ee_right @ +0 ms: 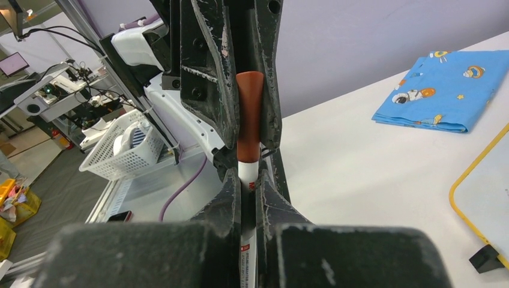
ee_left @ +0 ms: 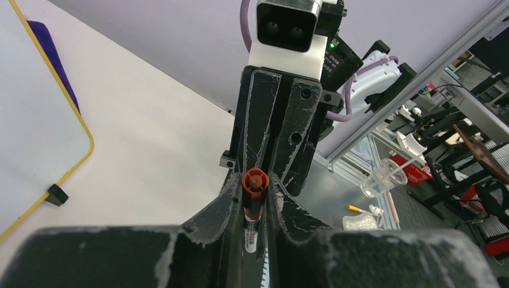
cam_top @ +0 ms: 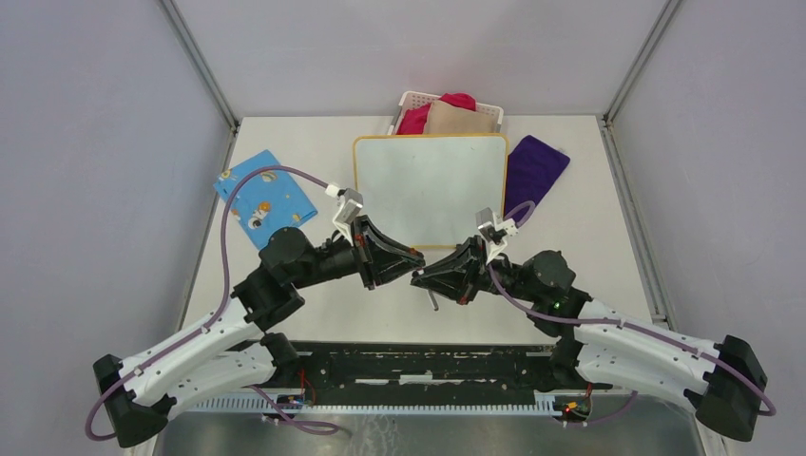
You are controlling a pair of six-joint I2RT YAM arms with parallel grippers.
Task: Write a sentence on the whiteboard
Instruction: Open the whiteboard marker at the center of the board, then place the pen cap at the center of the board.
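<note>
Both grippers are clamped on a single marker (ee_right: 248,120), and most of it is hidden. From the top camera the left gripper (cam_top: 414,258) and the right gripper (cam_top: 420,277) meet tip to tip and cover the pen. Only a short grey stub (cam_top: 432,301) pokes out on the near side of the right jaws, and it cannot be told whether that is the pen's end. The two grippers also overlap the near rim of the whiteboard (cam_top: 428,185), which lies flat at the far middle of the table (cam_top: 323,138), its face plain white. Each wrist camera catches just one cut-off rounded corner of the board, with a small black foot (ee_left: 56,193) under it.

Each arm runs from its base at a near corner, elbow bent outward and forearm angled inward. The wrists face one another over the near middle of the table, the left pointing right and the right pointing left.

The right wrist view shows what the top view cannot. The right fingers press on the white barrel, and beyond them the left fingers pinch the long red cap. The left wrist view shows the left fingers tight against a round red end, with a black band and labelled white barrel below, and the right gripper's camera housing straight ahead. A blue printed cloth (cam_top: 266,199) lies left of the board and a purple cloth (cam_top: 534,171) lies to its right. Only the top view takes in the white basket (cam_top: 407,98) of pink and tan fabric behind the board.
</note>
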